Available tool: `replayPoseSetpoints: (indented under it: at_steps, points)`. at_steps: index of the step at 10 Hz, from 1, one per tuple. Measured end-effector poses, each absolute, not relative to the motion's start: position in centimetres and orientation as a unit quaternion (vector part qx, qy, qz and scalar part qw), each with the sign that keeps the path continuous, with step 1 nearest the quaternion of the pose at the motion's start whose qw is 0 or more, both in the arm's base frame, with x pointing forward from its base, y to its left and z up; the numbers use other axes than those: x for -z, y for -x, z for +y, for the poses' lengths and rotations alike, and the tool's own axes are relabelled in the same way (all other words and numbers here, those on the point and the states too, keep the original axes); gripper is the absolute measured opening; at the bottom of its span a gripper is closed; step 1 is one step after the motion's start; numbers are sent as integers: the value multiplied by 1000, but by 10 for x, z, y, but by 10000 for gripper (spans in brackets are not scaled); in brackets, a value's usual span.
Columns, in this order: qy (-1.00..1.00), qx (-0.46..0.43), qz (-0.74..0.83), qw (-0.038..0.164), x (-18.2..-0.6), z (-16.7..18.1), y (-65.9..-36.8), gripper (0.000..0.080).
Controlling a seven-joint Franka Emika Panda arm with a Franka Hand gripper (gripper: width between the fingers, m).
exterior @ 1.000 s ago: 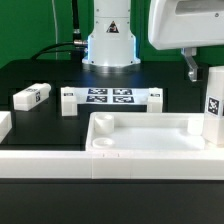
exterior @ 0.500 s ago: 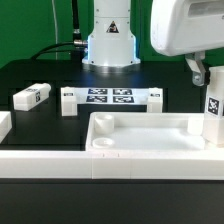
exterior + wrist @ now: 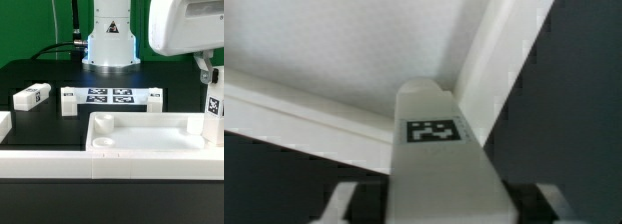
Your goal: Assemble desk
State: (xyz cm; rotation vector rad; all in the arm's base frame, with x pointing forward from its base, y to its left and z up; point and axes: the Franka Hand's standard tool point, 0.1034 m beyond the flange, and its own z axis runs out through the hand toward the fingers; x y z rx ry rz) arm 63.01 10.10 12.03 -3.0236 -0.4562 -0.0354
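The desk top (image 3: 150,128), a white rimmed tray, lies at the front of the table. It fills part of the background of the wrist view (image 3: 331,50). A white tagged leg (image 3: 214,105) stands upright at the tray's corner on the exterior view's right. My gripper (image 3: 207,72) is at the leg's upper part. In the wrist view the leg (image 3: 438,150) sits between my two fingers (image 3: 349,205), which press its sides. Another leg (image 3: 32,96) lies on the table at the exterior view's left.
The marker board (image 3: 110,97) lies mid-table, with a small white block at each end (image 3: 67,100) (image 3: 155,97). A long low white rail (image 3: 50,165) runs along the front. A white piece (image 3: 4,125) shows at the left edge. The robot base (image 3: 110,45) stands behind.
My gripper has turned a little over the upright leg. The leg, the tray and the other parts have stayed in place.
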Motion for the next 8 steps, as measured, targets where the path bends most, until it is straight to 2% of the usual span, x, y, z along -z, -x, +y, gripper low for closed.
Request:
replayPoseSetpoints:
  at_steps: [3,8]
  points:
    - [998,16,4,62,-119,99,-631,292]
    - [968,12,242,68,-119,102,-630,294]
